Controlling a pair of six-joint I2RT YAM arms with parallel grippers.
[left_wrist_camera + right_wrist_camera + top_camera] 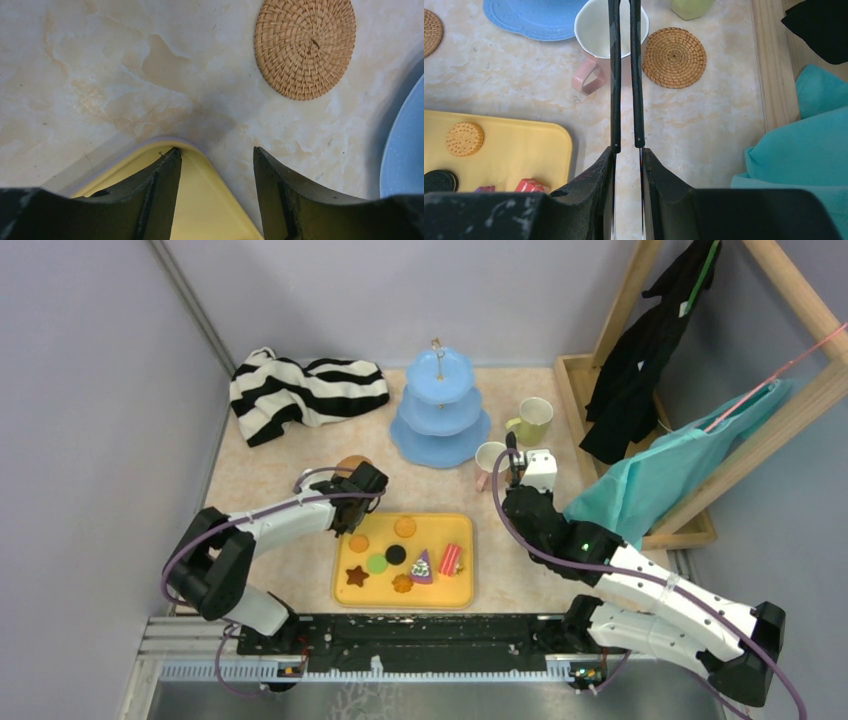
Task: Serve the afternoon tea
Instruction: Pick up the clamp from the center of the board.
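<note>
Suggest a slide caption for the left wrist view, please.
Open left gripper poised above a corner of the yellow tray, a woven coaster lying on the marble tabletop beyond.

Plain pale grey walls close in a beige marble-patterned worktop, meeting at its far left corner. Along the worktop's right edge stands a light wooden clothes rack, with a black garment and a teal garment hanging from it. Lighting is soft and even, shadows faint.
</note>
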